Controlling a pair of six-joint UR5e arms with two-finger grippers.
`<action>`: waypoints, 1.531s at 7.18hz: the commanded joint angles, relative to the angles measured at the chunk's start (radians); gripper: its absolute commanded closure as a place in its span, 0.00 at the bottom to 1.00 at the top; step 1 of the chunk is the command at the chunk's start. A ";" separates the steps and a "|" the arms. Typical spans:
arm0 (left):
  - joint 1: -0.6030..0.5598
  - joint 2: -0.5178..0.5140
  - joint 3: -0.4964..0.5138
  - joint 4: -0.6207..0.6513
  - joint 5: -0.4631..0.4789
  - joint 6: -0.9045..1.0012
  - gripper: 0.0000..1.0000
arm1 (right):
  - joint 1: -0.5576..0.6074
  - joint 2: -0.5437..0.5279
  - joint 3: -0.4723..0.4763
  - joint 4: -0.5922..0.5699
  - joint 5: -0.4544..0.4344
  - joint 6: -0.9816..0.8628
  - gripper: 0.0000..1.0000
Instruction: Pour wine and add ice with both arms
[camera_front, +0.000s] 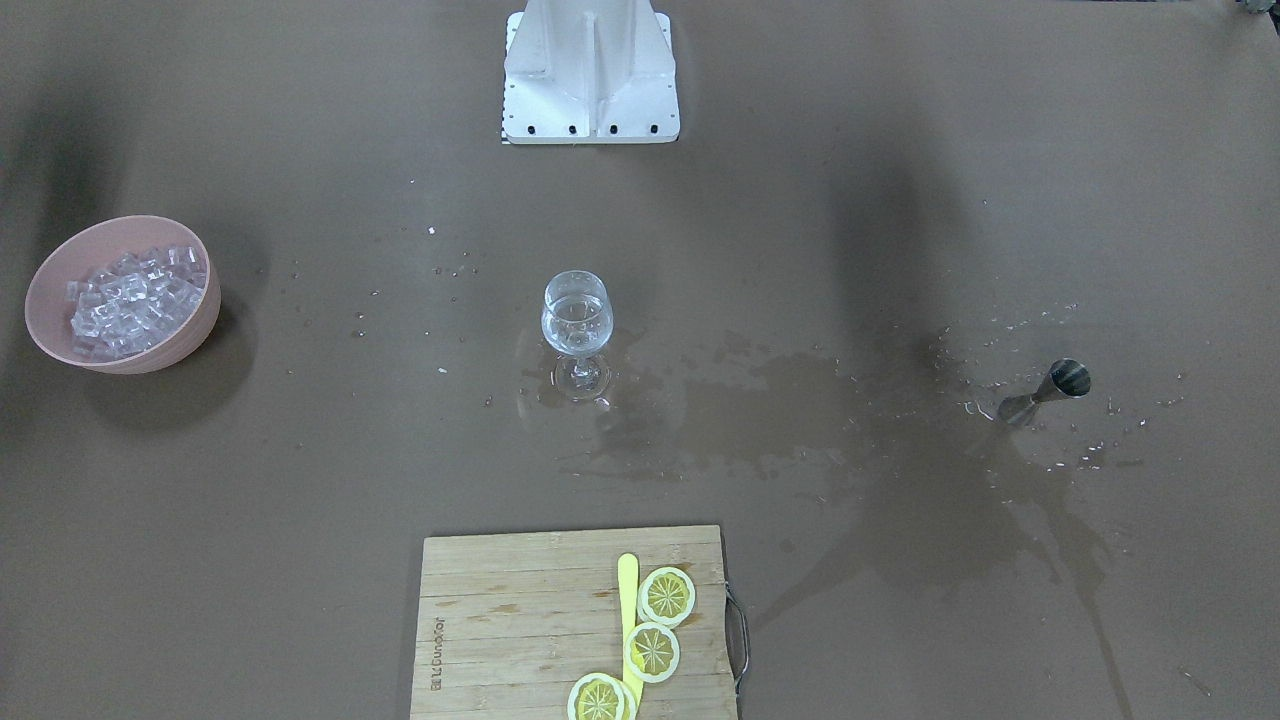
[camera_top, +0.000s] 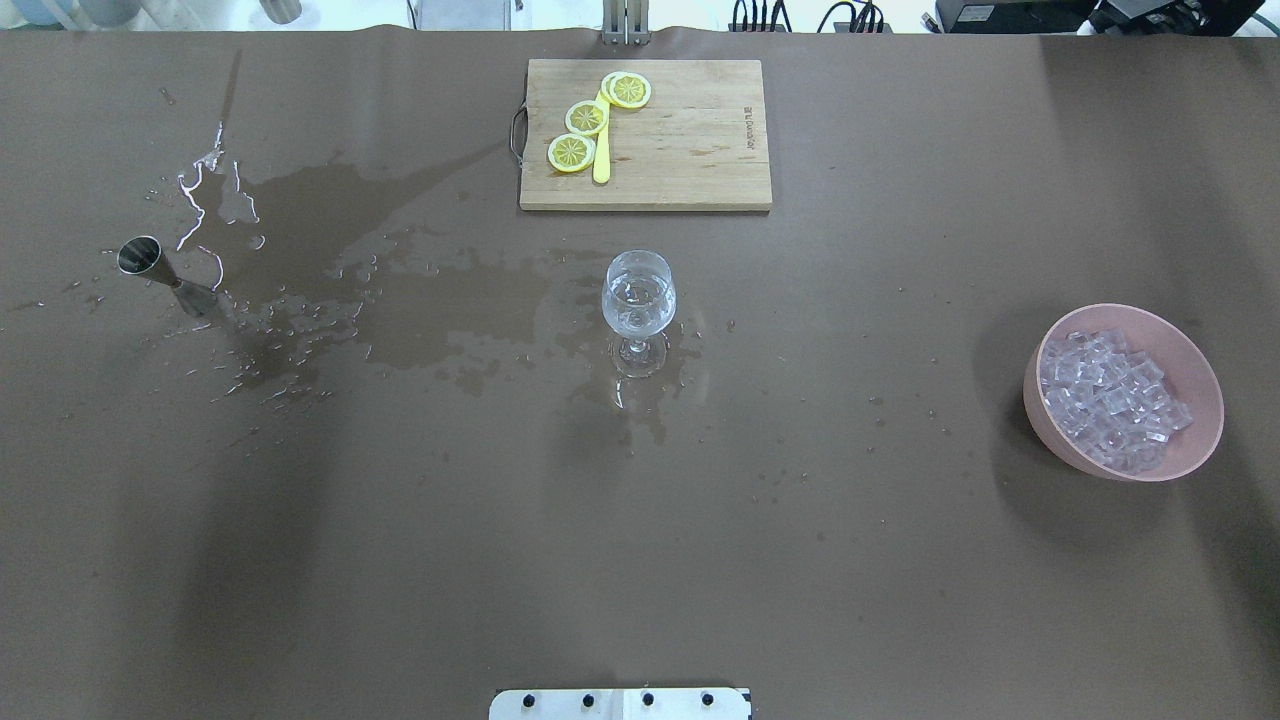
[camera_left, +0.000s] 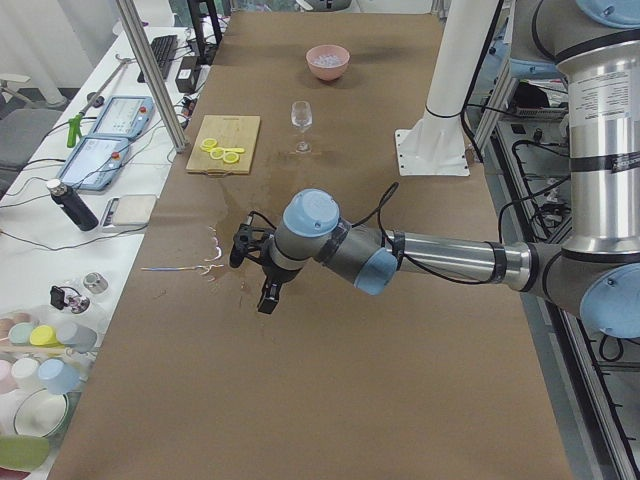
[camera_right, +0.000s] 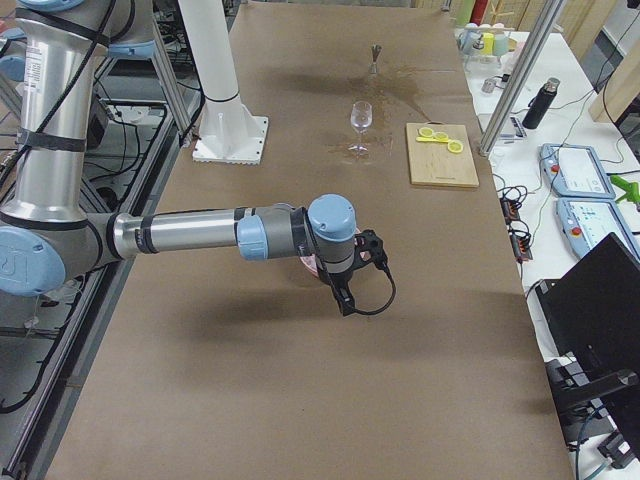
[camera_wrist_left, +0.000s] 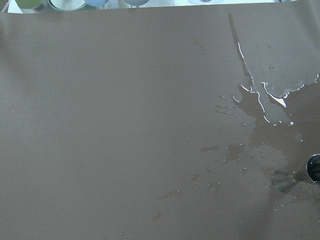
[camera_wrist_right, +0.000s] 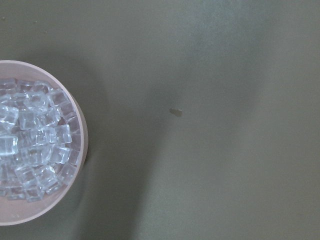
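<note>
A wine glass (camera_front: 575, 320) stands upright mid-table with a little clear wine in its bowl; it also shows in the overhead view (camera_top: 638, 295). The ice (camera_top: 1110, 400) is heaped in a pink bowl (camera_top: 1205, 385), which also shows in the right wrist view (camera_wrist_right: 82, 150). A steel jigger (camera_top: 165, 272) stands in a spill. My left gripper (camera_left: 266, 303) hangs over the table near the jigger's end. My right gripper (camera_right: 346, 305) hangs by the bowl. Both show only in the side views, and both are open.
A wooden cutting board (camera_top: 700, 150) with lemon slices (camera_top: 586, 117) and a yellow knife (camera_top: 601, 160) lies at the far edge. Spilled liquid (camera_top: 420, 310) spreads from the jigger to the glass. The white pedestal (camera_front: 590, 80) stands on the robot's side.
</note>
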 joint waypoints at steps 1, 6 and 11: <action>0.021 -0.006 -0.004 -0.053 -0.051 -0.006 0.02 | 0.001 -0.007 0.002 0.016 0.002 -0.005 0.00; 0.170 -0.019 0.008 -0.274 -0.006 -0.246 0.03 | 0.000 -0.008 0.005 0.067 0.026 0.001 0.00; 0.370 0.032 0.014 -0.554 0.313 -0.486 0.02 | 0.000 -0.010 -0.015 0.069 0.046 0.006 0.00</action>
